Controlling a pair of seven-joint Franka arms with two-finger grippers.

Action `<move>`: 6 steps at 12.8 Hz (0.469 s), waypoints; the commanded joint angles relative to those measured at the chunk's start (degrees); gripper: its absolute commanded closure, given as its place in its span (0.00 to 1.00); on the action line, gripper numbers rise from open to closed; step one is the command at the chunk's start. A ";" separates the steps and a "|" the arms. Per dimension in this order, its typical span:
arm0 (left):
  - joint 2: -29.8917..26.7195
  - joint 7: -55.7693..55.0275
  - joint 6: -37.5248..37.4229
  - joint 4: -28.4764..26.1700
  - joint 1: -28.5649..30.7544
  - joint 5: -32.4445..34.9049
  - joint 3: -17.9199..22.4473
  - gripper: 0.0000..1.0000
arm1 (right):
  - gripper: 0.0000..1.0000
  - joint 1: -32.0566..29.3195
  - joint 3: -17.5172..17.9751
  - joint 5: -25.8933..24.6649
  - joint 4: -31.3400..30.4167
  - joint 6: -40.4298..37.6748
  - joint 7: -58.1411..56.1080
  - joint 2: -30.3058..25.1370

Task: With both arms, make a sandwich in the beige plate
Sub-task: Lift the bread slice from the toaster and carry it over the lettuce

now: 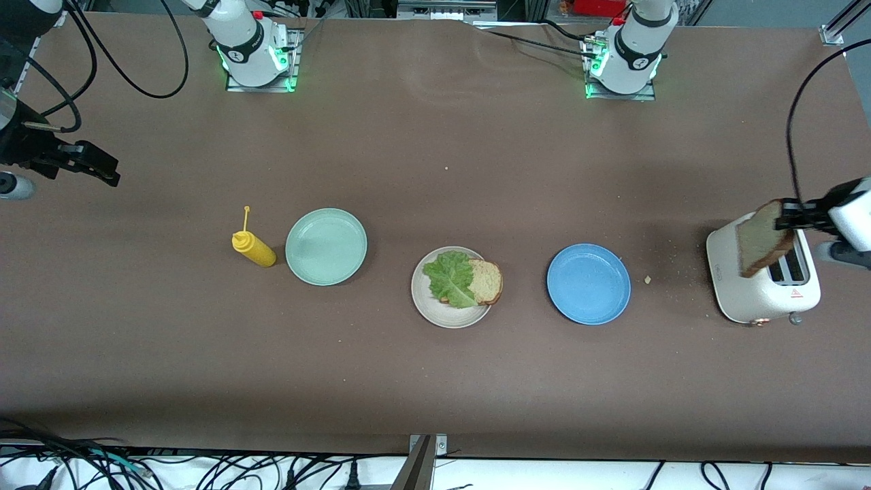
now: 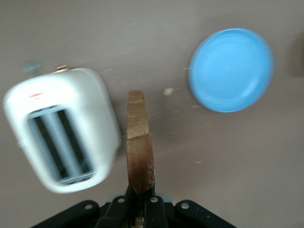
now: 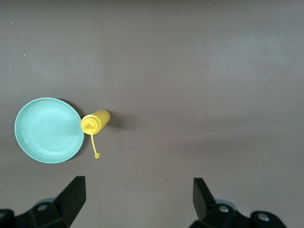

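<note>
Sandwich parts seen from the front camera: the beige plate point(image 1: 435, 309) sits mid-table between the mint-green plate point(image 1: 326, 246) and the blue plate point(image 1: 588, 284), and it carries one bread slice point(image 1: 487, 281) with a ruffled lettuce leaf point(image 1: 450, 277) lying partly over it; the slice overhangs the plate's rim toward the blue plate. A yellow squeeze bottle point(image 1: 253, 248) stands just beside the mint-green plate, toward the right arm's end of the table. At the left arm's end stands a white toaster point(image 1: 765, 289), and above it the left gripper point(image 1: 793, 216) is clamped on a second bread slice point(image 1: 761, 238), held up in the air over the toaster. The right gripper point(image 1: 102, 170) waits off at its own end of the table, over bare tabletop, jaws spread

Left wrist view: the gripper's fingers point(image 2: 122, 208) pinch the second bread slice point(image 2: 139, 152) edge-on by its crust, with the toaster point(image 2: 61, 128) below it and the blue plate point(image 2: 231, 70) well apart

Right wrist view: the right gripper point(image 3: 140, 197) hangs with its fingers wide apart and nothing between them, above the brown table point(image 3: 190, 71); the mint-green plate point(image 3: 47, 129) and the squeeze bottle point(image 3: 95, 121) beside its rim lie below
</note>
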 commanded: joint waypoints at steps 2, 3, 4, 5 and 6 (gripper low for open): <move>3.42 0.31 -1.83 1.10 -5.01 -8.78 -0.75 1.00 | 0.00 -0.28 -1.15 2.40 2.59 -2.29 -1.51 1.08; 4.91 0.31 -1.83 1.10 -6.41 -12.82 -0.75 1.00 | 0.00 -0.28 -1.24 2.40 2.59 -1.94 -1.52 1.08; 7.28 0.40 -1.83 1.19 -7.21 -16.34 -0.75 1.00 | 0.00 -0.28 -1.15 2.40 2.59 -1.85 -1.52 1.08; 9.91 0.57 -1.57 1.45 -8.87 -20.38 -0.75 1.00 | 0.00 -0.28 -1.15 2.22 2.59 -1.67 -1.52 1.17; 12.20 0.49 -1.04 2.50 -9.59 -23.55 -0.75 1.00 | 0.00 -0.28 -1.15 2.13 2.59 -1.50 -1.52 1.25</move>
